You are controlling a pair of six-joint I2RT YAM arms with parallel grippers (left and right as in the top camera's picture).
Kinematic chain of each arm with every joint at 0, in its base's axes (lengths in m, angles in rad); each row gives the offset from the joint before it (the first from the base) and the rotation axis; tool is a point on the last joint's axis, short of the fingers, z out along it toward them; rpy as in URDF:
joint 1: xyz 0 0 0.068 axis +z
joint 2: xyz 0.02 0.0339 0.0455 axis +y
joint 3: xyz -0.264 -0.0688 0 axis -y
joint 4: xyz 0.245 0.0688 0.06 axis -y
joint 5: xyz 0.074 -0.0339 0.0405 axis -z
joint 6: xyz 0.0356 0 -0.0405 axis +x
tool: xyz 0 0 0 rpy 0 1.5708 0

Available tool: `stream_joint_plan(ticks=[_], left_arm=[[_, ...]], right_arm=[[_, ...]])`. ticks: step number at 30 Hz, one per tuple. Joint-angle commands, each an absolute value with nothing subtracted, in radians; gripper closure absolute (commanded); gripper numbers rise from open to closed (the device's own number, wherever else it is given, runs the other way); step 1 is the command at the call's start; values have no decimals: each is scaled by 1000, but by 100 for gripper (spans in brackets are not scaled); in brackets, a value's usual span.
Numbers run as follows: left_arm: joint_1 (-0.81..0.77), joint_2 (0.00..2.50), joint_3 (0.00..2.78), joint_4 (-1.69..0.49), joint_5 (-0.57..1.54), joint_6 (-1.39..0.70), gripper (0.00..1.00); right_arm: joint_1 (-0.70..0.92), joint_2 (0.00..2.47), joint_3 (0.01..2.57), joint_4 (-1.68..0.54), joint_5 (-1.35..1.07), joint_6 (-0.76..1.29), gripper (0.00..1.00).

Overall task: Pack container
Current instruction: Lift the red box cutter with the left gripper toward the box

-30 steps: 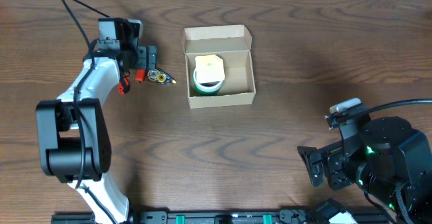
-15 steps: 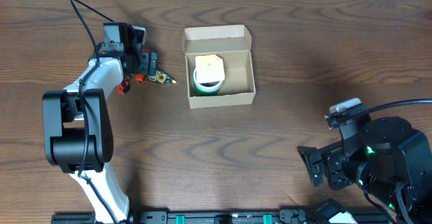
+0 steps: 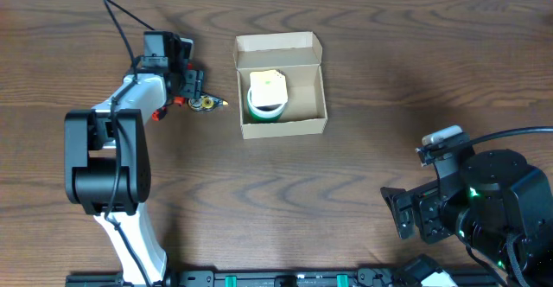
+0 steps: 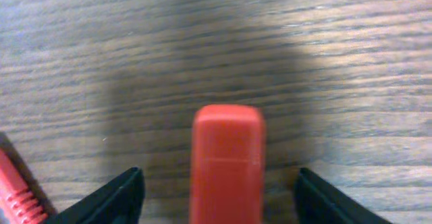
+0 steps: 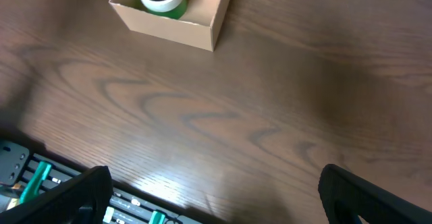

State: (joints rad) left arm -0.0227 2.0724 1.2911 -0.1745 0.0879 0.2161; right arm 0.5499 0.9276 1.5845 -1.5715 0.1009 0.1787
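Cardboard container [image 3: 281,84] sits at 12 o'clock on my table [image 3: 346,175], tape roll [image 3: 268,95] inside. Left gripper [image 4: 219,173] at its 9 o'clock, fingers [image 4: 121,193] apart astride a red piece [image 4: 226,143]; right gripper [image 5: 214,173] spread too.

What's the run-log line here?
left end effector open, straddling red item | right end effector open, empty | container open, tape roll inside

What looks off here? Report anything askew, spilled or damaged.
Nothing looks spilled or damaged. The container sits flat, flap open, with a green-and-white roll inside. Red items and a small gold item lie outside it on the table, beside the left end effector.
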Motion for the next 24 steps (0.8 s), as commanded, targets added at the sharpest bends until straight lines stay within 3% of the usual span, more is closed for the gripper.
stream_joint_plan(ticks=[1,18,24], left_arm=[[-34,2106,1305,-180,41,228,36],[-33,2090,1366,-229,41,195,93],[-33,2057,1502,-346,41,195,94]], right_arm=[[550,928,1582,-1572,97,186,1],[550,928,1582,-1572,97,186,1],[550,928,1582,-1572,97,186,1]])
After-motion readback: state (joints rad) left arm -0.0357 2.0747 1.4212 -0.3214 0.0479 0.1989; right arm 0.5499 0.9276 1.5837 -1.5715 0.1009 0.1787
